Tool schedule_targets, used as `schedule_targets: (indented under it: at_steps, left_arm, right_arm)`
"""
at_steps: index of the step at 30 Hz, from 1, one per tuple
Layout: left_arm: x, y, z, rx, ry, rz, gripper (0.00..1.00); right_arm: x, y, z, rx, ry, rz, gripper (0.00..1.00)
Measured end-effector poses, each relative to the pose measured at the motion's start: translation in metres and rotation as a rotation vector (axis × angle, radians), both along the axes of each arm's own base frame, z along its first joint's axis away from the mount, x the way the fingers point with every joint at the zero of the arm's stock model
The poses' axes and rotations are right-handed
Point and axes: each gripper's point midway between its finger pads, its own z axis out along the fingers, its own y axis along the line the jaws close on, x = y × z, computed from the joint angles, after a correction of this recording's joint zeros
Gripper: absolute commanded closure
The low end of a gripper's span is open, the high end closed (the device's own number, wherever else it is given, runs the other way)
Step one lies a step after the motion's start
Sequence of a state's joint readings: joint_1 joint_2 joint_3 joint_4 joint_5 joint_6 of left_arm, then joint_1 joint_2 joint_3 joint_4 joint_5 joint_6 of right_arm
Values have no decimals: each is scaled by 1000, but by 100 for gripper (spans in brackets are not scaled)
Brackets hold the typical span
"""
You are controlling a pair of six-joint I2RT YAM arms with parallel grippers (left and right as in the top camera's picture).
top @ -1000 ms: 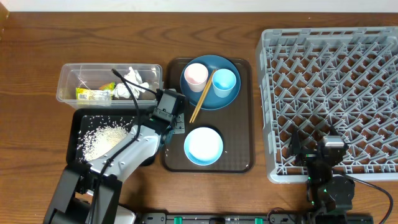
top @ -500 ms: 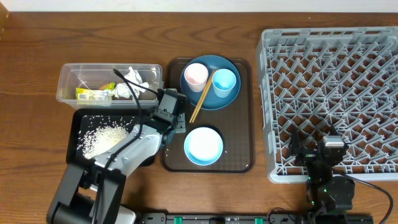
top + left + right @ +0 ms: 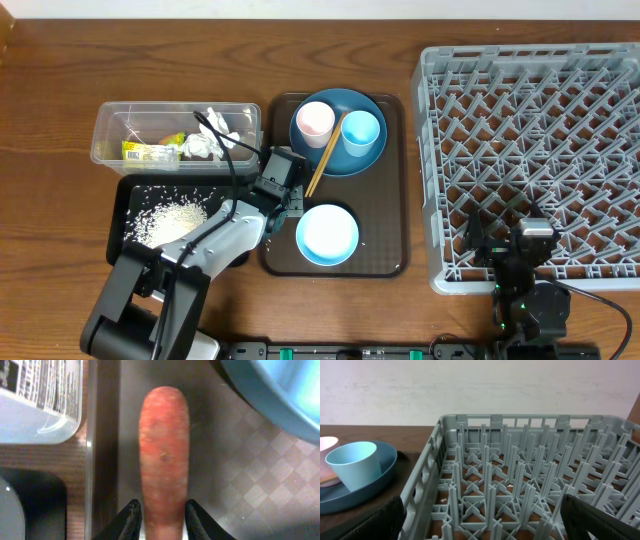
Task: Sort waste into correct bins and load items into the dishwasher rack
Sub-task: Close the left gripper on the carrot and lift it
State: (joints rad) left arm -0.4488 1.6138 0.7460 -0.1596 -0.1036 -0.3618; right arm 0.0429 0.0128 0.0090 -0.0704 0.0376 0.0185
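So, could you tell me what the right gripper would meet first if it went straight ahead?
The rack: its pegs stand directly ahead of the right gripper, probably before the far wall, though depth is hard to judge.

even bright light, soft shadows; close-up carrot (image 3: 164, 460) slightly blurred.

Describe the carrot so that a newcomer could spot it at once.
Find the dark brown tray left of the grey rack. Along its left rim, beside the clear container, lies the carrot, between the left gripper's jaws. It is the only orange thing there, stubby and rounded.
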Motion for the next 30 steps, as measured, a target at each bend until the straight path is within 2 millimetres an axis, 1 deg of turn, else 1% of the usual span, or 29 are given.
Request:
schedule_targets:
  at_steps: [5, 9, 13, 15, 16, 17, 23, 25, 27, 30]
  left_arm:
    - [0, 0, 0, 0, 1, 0, 67]
    - [-3, 2, -2, 2, 16, 9, 70]
    - [-4, 1, -2, -11, 19, 28, 76]
    - [-4, 0, -2, -18, 20, 34, 81]
    - [-4, 0, -2, -20, 20, 35, 87]
    - [-4, 0, -2, -23, 21, 39, 89]
    - [-4, 0, -1, -29, 18, 43, 89]
    - [-3, -2, 4, -39, 7, 43, 89]
    - [-1, -3, 12, -52, -14, 42, 92]
    - [3, -5, 36, -85, -76, 40, 93]
  right_arm:
    - [0, 0, 0, 0, 0, 0, 1]
    - [0, 0, 0, 0, 0, 0, 1]
    - [0, 0, 0, 0, 0, 0, 1]
    - [0, 0, 0, 0, 0, 0, 1]
    - [0, 0, 0, 0, 0, 0, 1]
    - [0, 0, 0, 0, 0, 0, 1]
    - [0, 0, 0, 0, 0, 0, 1]
    - [0, 0, 0, 0, 0, 0, 1]
    - [0, 0, 0, 0, 0, 0, 1]
    - [0, 0, 0, 0, 0, 0, 1]
